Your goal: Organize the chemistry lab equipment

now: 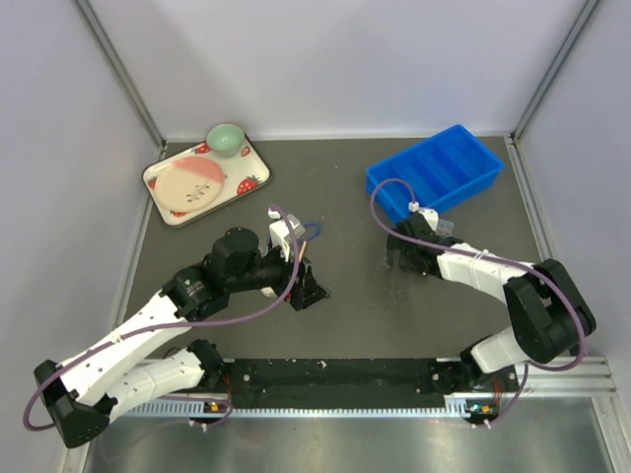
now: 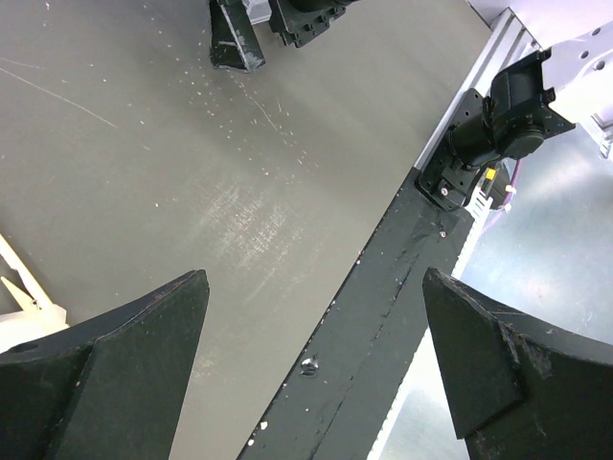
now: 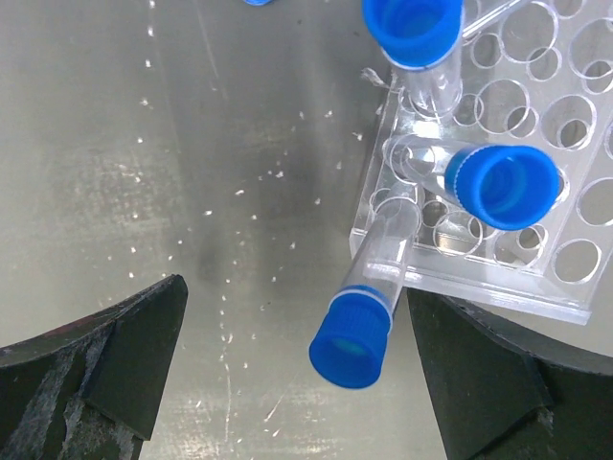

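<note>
Right wrist cam: tube rack (image 3: 479, 278) runs off top/right edges, uppermost blue-capped tube (image 3: 414, 29) clipped. Overhead: rack mostly hidden under right hand (image 1: 399, 258).

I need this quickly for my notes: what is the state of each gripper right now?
Left gripper: open, holding nothing.
Right gripper: open, holding nothing; a blue-capped tube lies between the jaws, untouched.
</note>
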Robot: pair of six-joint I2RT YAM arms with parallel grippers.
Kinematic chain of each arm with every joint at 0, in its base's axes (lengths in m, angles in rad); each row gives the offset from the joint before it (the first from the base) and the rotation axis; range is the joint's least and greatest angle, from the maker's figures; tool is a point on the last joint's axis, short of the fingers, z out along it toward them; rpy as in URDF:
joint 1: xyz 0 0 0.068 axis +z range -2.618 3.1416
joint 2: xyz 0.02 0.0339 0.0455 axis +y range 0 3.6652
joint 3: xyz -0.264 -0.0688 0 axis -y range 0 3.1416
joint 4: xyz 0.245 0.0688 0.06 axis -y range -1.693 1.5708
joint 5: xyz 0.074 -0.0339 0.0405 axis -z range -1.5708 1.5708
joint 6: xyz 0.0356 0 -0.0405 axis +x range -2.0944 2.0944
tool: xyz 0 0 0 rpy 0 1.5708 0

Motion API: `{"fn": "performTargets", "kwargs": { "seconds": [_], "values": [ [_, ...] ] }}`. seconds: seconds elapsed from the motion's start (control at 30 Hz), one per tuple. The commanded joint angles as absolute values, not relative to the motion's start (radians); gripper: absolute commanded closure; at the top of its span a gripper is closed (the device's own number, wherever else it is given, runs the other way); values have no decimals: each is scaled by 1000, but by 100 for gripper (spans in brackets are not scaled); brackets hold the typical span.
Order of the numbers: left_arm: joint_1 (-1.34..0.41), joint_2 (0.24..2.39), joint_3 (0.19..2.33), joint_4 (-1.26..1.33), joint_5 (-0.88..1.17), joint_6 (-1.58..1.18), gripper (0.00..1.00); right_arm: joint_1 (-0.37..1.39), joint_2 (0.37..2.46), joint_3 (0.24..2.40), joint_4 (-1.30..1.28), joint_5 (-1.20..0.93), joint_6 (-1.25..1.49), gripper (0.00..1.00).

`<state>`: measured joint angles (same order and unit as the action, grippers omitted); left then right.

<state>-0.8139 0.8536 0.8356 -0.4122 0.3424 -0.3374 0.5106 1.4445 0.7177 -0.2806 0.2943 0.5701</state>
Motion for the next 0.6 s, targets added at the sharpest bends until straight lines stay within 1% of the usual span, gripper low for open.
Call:
{"fn": "performTargets", "kwargs": {
  "seconds": [0.0, 0.23, 0.43, 0.57],
  "values": [
    [-818, 842, 839, -390, 344, -321, 1, 491, 1456, 747, -284, 333, 571, 1],
    [-818, 835, 839, -391, 354, -324, 1, 517, 1370, 794, -369, 302, 535, 1],
    [-818, 827, 841, -390, 356, -327, 1, 647, 1328, 969, -497, 302, 488, 1],
    [-818, 812, 838, -391, 347, -327, 1, 666, 1348, 1071, -518, 301, 462, 1]
  ]
}}
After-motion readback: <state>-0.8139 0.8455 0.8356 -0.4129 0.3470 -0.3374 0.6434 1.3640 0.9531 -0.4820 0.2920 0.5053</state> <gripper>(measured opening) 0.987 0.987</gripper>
